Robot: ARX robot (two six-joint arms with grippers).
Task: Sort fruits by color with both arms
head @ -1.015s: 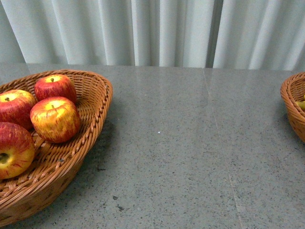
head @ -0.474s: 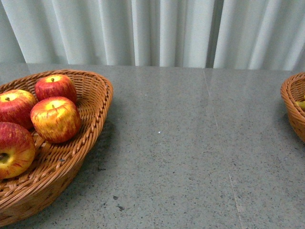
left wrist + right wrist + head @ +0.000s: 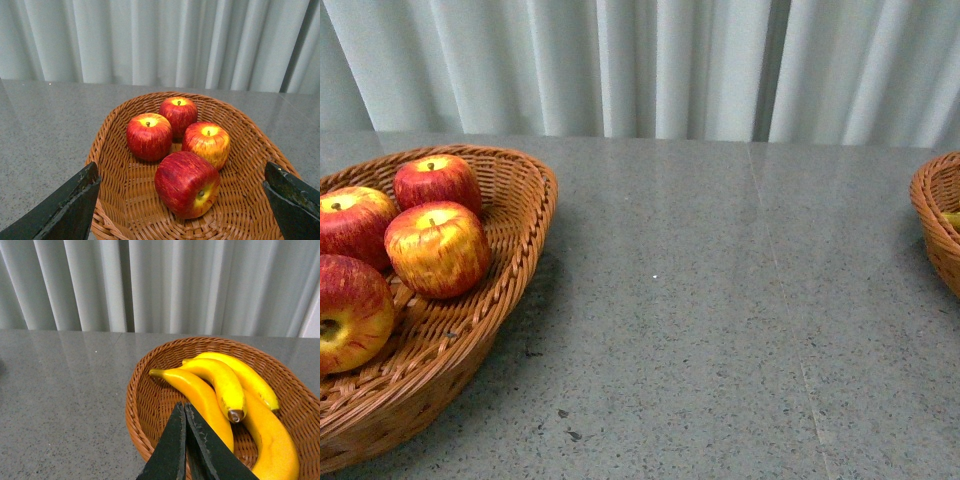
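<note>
Left tool [image 3: 182,200] wide open, empty, over apples [image 3: 187,184]; right tool [image 3: 184,445] closed, empty, over bananas [image 3: 200,397].

Barely any change over the last second in the front view. The apple basket [image 3: 510,260] with its four apples [image 3: 437,249] has stayed in place in the frame; the rim edge sits where it was. The nearest apple [image 3: 350,312] at the left edge shows as much of itself as before. No end effector appears in that view, so I can't place the basket relative to either one.
</note>
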